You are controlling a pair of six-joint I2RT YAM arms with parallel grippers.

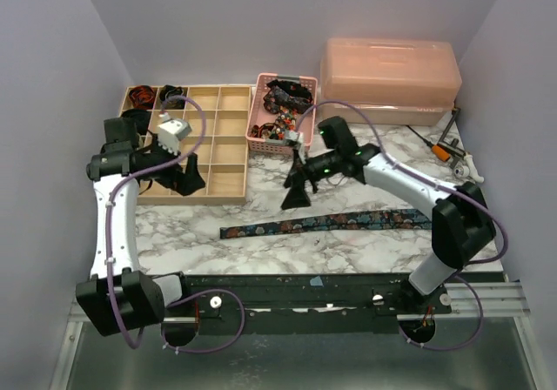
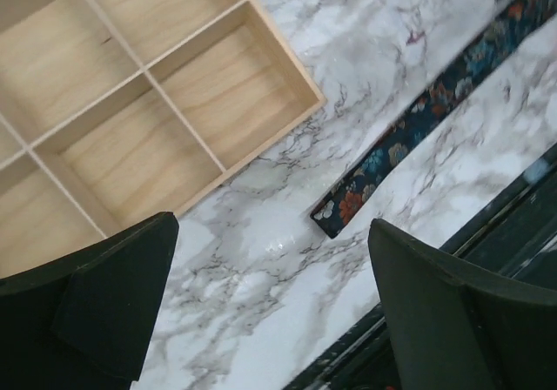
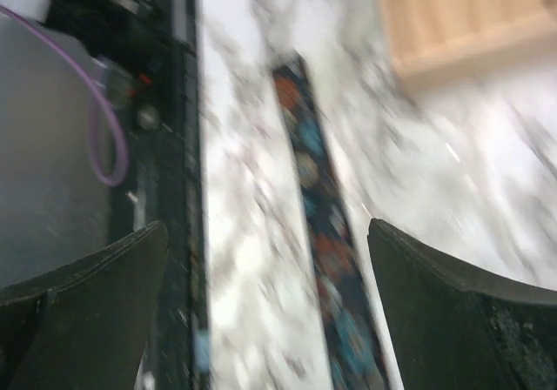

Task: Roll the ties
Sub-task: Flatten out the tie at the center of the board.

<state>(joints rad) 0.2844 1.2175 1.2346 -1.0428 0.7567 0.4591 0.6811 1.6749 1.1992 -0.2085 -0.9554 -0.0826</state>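
One tie (image 1: pixel 326 224), navy with teal and orange flowers, lies flat and unrolled across the marble table. Its narrow end (image 2: pixel 346 205) points left. My left gripper (image 1: pixel 188 181) hangs open over the near right corner of the wooden tray, left of that end. In the left wrist view the left gripper (image 2: pixel 271 233) has bare marble and the tie's end between its fingers. My right gripper (image 1: pixel 296 195) is open above the tie's middle. The right wrist view is blurred; there the right gripper (image 3: pixel 268 229) frames the tie (image 3: pixel 315 207) without touching it. Coiled ties (image 1: pixel 144 97) sit in the tray's far left compartments.
The wooden compartment tray (image 1: pixel 228 151) stands at the back left. A pink mesh basket (image 1: pixel 259 104) behind the right gripper holds more loose ties (image 1: pixel 285 97). A pink lidded box (image 1: pixel 389 70) is at the back right. Tools (image 1: pixel 448 146) lie near the right wall.
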